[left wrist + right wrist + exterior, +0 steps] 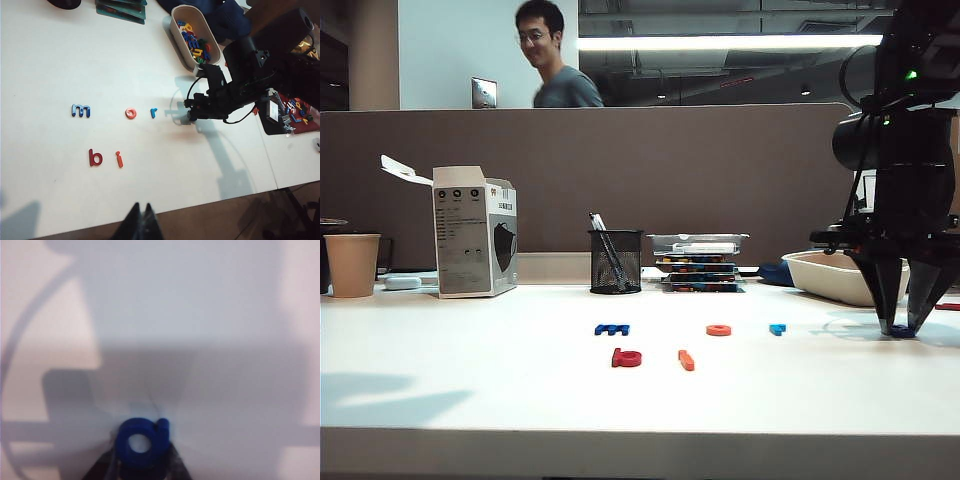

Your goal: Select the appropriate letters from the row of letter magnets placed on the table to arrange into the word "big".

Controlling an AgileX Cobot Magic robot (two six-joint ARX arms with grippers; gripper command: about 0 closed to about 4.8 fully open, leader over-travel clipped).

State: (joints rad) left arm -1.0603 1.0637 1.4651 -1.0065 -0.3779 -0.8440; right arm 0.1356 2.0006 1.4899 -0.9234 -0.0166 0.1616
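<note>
- While the right gripper (903, 328) stands fingertips-down on the table (470, 390) at about 3 o'clock in the exterior view, its jaws sit close against both sides of the dark blue "g" (142, 442), which lies flat between them; the wrist view shows the fingers touching the letter.
- Left gripper (141, 220) hangs high over the near edge of the table, and its two dark fingertips appear pressed together with nothing between them.
- Red "b" (95, 158) and orange-red bar (119, 159) lie side by side, apart, nearer the front edge.
- Behind them runs the row of letter magnets: dark blue "m" (81, 110), orange ring (130, 113), light blue letter (154, 113), with the "g" at its right end.
- Open white surface lies between the bar and the right gripper, and along the whole front strip.
- White tray (193, 36), at 11 o'clock from the right gripper, holds a heap of coloured letters.
- Mesh cup (616, 261) at the back holds pens.
- Paper cup (352, 264) and opened carton (473, 232) stand at 10 o'clock.
</note>
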